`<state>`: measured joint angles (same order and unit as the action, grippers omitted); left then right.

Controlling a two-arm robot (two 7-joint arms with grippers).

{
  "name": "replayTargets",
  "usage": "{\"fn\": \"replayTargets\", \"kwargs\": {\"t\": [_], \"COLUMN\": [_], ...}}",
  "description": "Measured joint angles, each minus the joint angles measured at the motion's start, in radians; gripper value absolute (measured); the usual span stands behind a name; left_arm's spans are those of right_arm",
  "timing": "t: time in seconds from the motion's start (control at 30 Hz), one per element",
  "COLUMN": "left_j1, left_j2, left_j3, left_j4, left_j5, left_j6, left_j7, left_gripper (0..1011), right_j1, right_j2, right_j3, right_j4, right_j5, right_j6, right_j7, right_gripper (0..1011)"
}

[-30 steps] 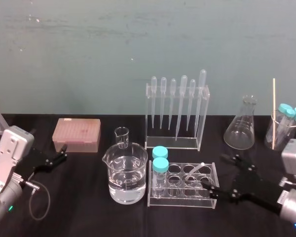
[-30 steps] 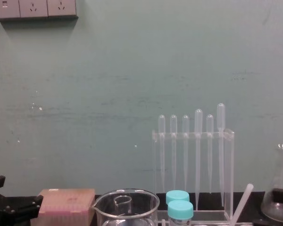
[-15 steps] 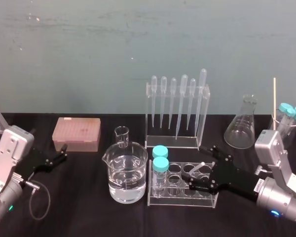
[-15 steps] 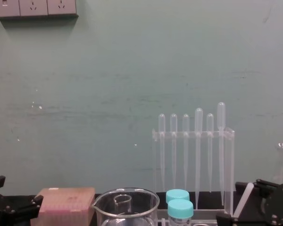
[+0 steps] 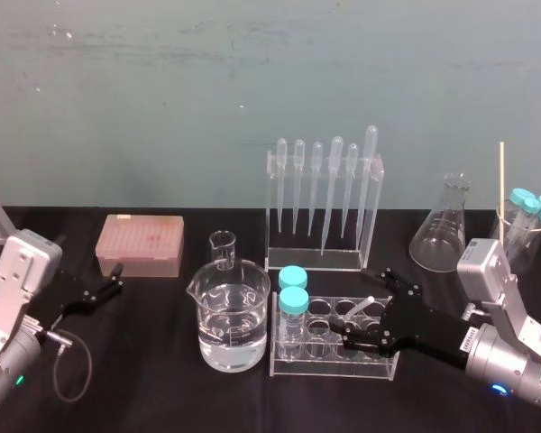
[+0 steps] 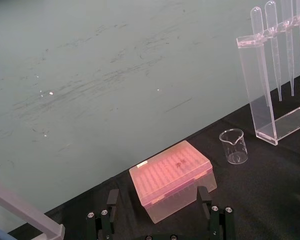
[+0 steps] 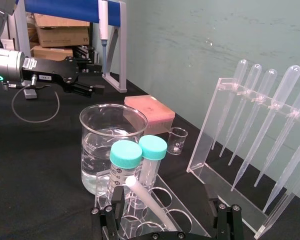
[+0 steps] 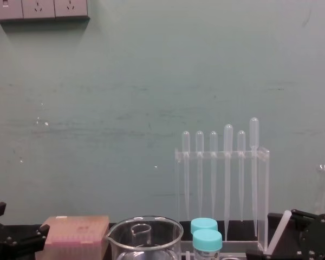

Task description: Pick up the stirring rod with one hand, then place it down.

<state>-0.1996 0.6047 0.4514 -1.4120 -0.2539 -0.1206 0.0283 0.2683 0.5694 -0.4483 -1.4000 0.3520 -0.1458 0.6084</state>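
**Right gripper straddles the stirring rod, grasp not yet made**

Spread wide and released, the right gripper holds nothing. In the right wrist view one black finger stands on each side of the stirring rod, with clear space between rod and pads. The gripper reaches in low from the robot's right, level with the top of the clear test-tube rack.

The rod leans at a slant in that rack. Its lower part sits down among the open holes and its blunt upper end pokes up toward the right; the chest view shows this end just in front of the gripper. Two teal-capped tubes stand in the rack's left end, just beside the rod's lower part. A beaker of clear liquid stands next to the rack on the left, and the pipette rack is behind it.

The left gripper rests far to the left on the black table, fingers apart, near the pink tip box.

By my reading, only the approach is done. Closing on the rod, lifting it free of the rack and setting it down all remain.
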Motion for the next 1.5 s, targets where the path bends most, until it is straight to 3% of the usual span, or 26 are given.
{"fn": "replayTargets", "kwargs": {"t": [0.2, 0.47, 0.57, 0.77, 0.83, 1.1, 1.5], "left_j1": [0.0, 0.0, 0.0, 0.0, 0.0, 0.0, 0.0], "left_j2": [0.0, 0.0, 0.0, 0.0, 0.0, 0.0, 0.0], "left_j3": [0.0, 0.0, 0.0, 0.0, 0.0, 0.0, 0.0], "left_j4": [0.0, 0.0, 0.0, 0.0, 0.0, 0.0, 0.0], "left_j5": [0.0, 0.0, 0.0, 0.0, 0.0, 0.0, 0.0], "left_j6": [0.0, 0.0, 0.0, 0.0, 0.0, 0.0, 0.0], "left_j7": [0.0, 0.0, 0.0, 0.0, 0.0, 0.0, 0.0], "left_gripper": [1000, 1000, 1000, 1000, 1000, 1000, 1000], "right_j1": [0.0, -0.001, -0.001, -0.001, -0.002, -0.002, -0.005], "right_j2": [0.0, 0.001, 0.001, 0.002, 0.002, 0.002, -0.001], "right_j3": [0.0, 0.001, 0.001, 0.001, 0.001, 0.001, 0.008], "right_j4": [0.0, 0.0, -0.001, -0.001, -0.001, -0.002, -0.002], "right_j5": [0.002, 0.005, 0.005, 0.006, 0.006, 0.007, 0.006], "right_j6": [0.0, 0.001, 0.001, 0.001, 0.001, 0.0, 0.0], "right_j7": [0.0, -0.001, -0.001, -0.002, -0.002, -0.002, -0.003], "right_gripper": [928, 715, 575, 432, 330, 90, 78]}}
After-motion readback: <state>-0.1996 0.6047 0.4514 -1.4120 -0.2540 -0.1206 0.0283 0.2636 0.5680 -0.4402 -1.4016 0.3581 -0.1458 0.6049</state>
